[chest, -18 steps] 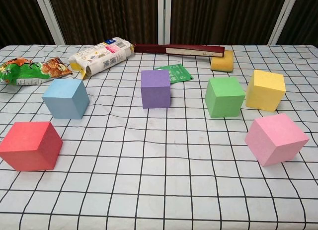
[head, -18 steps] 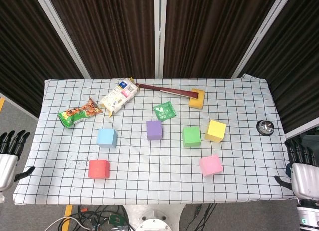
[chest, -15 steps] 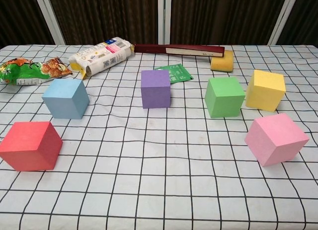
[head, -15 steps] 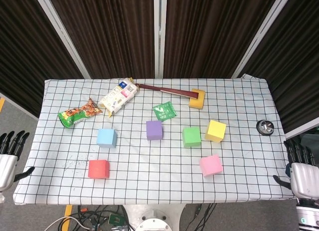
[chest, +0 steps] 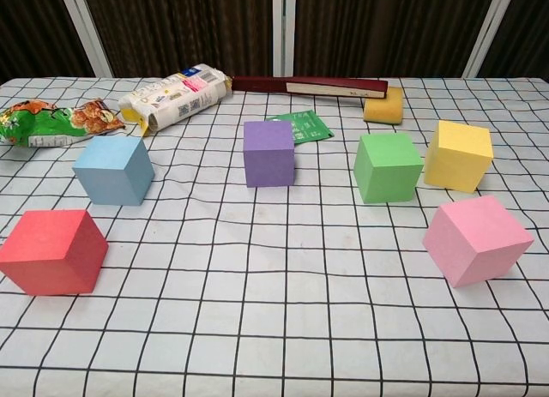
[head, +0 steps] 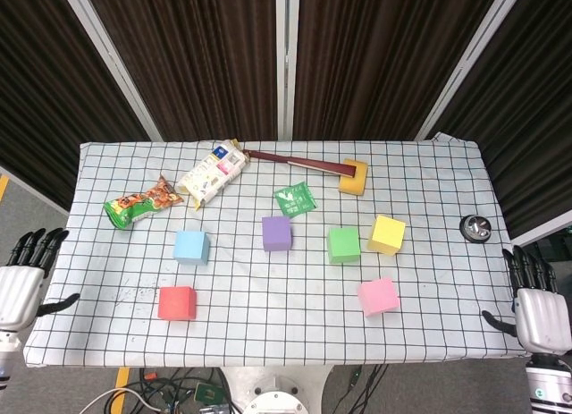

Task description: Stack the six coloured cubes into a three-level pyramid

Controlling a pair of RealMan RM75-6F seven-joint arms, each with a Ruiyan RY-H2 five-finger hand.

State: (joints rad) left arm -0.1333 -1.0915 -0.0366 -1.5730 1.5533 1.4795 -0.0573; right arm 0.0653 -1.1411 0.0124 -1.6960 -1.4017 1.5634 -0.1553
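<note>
Six cubes lie apart on the checked tablecloth (head: 268, 333): red (head: 177, 302) (chest: 51, 250), light blue (head: 191, 247) (chest: 113, 169), purple (head: 276, 233) (chest: 268, 153), green (head: 343, 244) (chest: 388, 166), yellow (head: 387, 234) (chest: 459, 154) and pink (head: 378, 296) (chest: 475, 238). None is stacked. My left hand (head: 22, 284) hangs open off the table's left edge, fingers spread, holding nothing. My right hand (head: 536, 308) is open beyond the right edge, also empty. Neither hand shows in the chest view.
At the back lie a green snack bag (head: 138, 202), a white packet (head: 212, 173), a dark red stick (head: 295, 164), a yellow sponge (head: 353, 176) and a green tea sachet (head: 294, 199). A small dark round object (head: 475, 227) sits near the right edge.
Both hands have come a little closer to the table edges. The cubes have not moved.
</note>
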